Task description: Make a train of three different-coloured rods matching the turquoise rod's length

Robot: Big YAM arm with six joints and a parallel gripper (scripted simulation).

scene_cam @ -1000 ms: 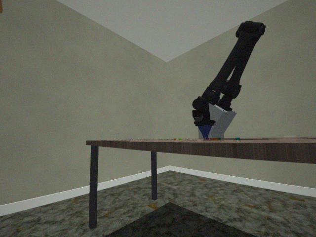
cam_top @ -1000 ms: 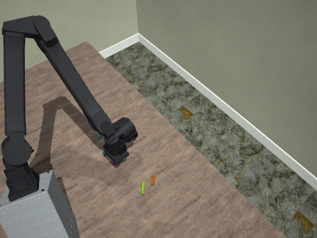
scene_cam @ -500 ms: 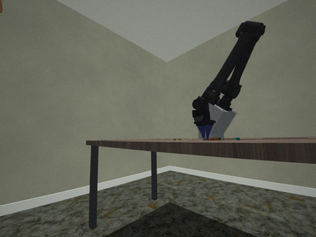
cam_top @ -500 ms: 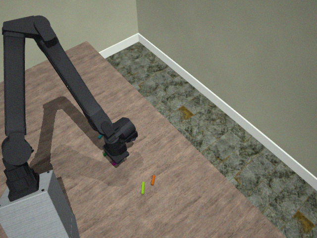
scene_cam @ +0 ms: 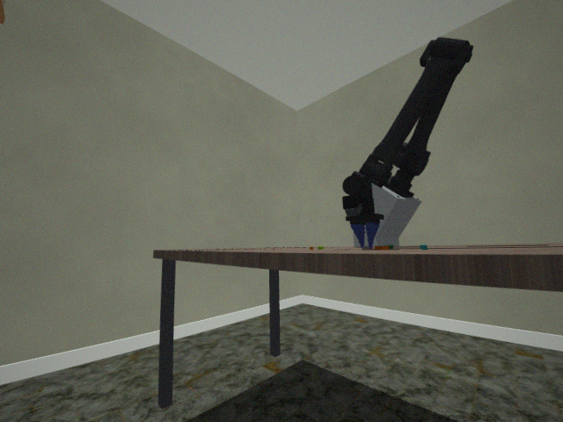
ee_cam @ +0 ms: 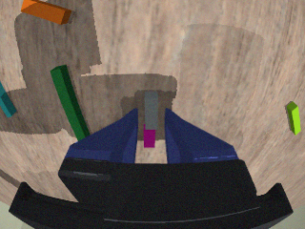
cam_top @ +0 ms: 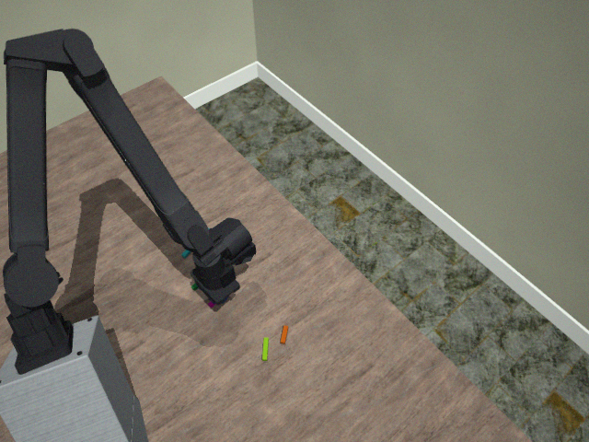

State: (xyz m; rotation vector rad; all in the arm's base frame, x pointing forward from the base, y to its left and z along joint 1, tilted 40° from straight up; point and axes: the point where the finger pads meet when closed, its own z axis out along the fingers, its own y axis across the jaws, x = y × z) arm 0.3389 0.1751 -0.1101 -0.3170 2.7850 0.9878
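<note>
Wooden table (cam_top: 332,304) (scene_cam: 363,262) (ee_cam: 210,72), grey rod (ee_cam: 151,110) between parted pincer (cam_top: 222,304) (scene_cam: 366,246) (ee_cam: 151,114) tips

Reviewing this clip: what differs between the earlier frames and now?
The claw has opened: its fingers, together a second ago, stand apart around the grey rod. The arm's pose, the lime rod and the turquoise rod look unchanged.
</note>
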